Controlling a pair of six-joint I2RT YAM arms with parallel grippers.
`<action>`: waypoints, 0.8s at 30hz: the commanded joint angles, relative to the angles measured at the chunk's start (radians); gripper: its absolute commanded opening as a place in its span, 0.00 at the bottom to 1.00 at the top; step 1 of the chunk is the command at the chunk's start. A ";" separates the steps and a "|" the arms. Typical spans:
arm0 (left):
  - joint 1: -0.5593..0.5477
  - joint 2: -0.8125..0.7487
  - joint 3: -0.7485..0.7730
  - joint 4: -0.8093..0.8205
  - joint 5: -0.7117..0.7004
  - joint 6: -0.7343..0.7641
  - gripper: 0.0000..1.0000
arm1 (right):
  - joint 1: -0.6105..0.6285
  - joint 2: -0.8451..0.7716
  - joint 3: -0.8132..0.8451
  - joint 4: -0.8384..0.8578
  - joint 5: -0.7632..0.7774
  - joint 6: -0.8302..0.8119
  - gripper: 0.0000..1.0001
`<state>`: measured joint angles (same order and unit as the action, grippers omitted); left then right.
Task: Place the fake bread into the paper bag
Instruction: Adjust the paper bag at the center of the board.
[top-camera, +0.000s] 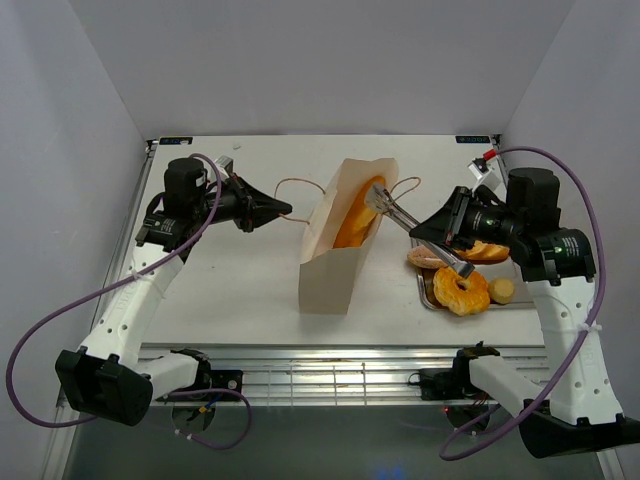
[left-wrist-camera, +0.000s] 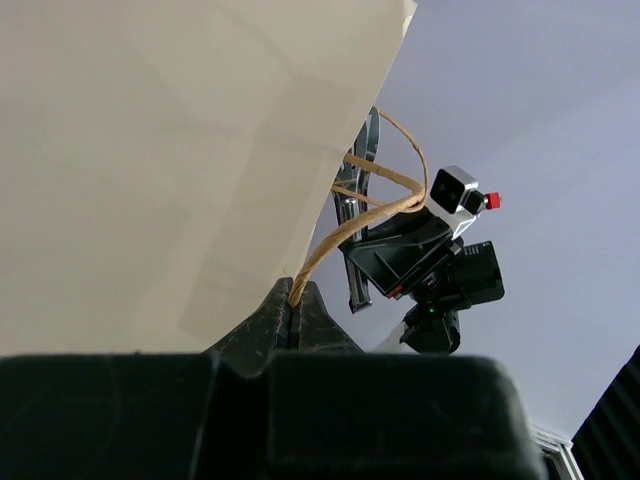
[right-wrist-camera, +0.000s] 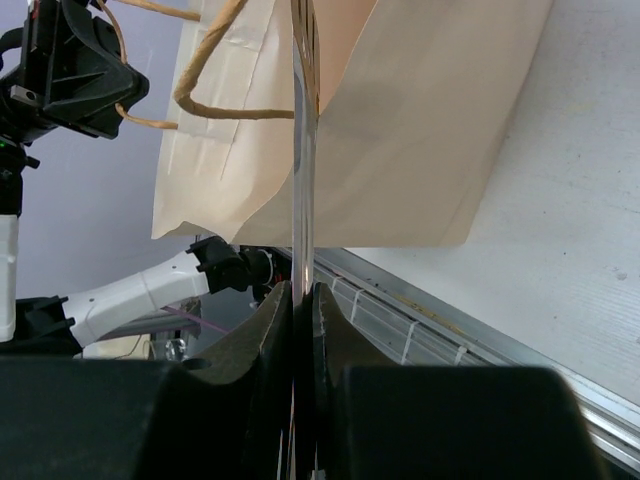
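The tan paper bag (top-camera: 335, 262) stands mid-table with its mouth open, and a long orange baguette (top-camera: 353, 222) leans inside it. My left gripper (top-camera: 284, 210) is shut on the bag's left cord handle (left-wrist-camera: 350, 225), pinching it between the fingertips (left-wrist-camera: 292, 300). The right gripper (top-camera: 428, 232) is shut on metal tongs (right-wrist-camera: 303, 150) whose tips (top-camera: 378, 198) reach into the bag's mouth against the baguette. More fake bread lies on the tray: a ring bun (top-camera: 461, 290), a croissant (top-camera: 484, 251), a pinkish bun (top-camera: 424, 258) and a small round bun (top-camera: 502, 290).
The shallow silver tray (top-camera: 424, 292) sits right of the bag, under my right arm. The bag's second cord handle (top-camera: 405, 185) loops out toward the right. A metal rail (top-camera: 330, 375) runs along the table's near edge, and grey walls close in both sides.
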<state>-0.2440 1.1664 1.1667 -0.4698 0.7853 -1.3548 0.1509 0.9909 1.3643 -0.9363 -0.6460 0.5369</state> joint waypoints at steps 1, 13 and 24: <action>0.006 -0.040 -0.022 0.028 0.003 -0.007 0.00 | -0.001 -0.024 0.002 -0.004 0.034 0.043 0.08; 0.031 -0.076 -0.078 0.066 0.019 -0.056 0.00 | -0.004 -0.075 0.048 -0.124 0.153 0.074 0.08; 0.041 -0.076 -0.121 0.106 0.054 -0.087 0.00 | -0.004 -0.110 0.050 -0.055 0.198 0.152 0.08</action>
<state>-0.2115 1.1202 1.0603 -0.3897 0.8104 -1.4269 0.1509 0.8936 1.4170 -1.0706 -0.4614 0.6445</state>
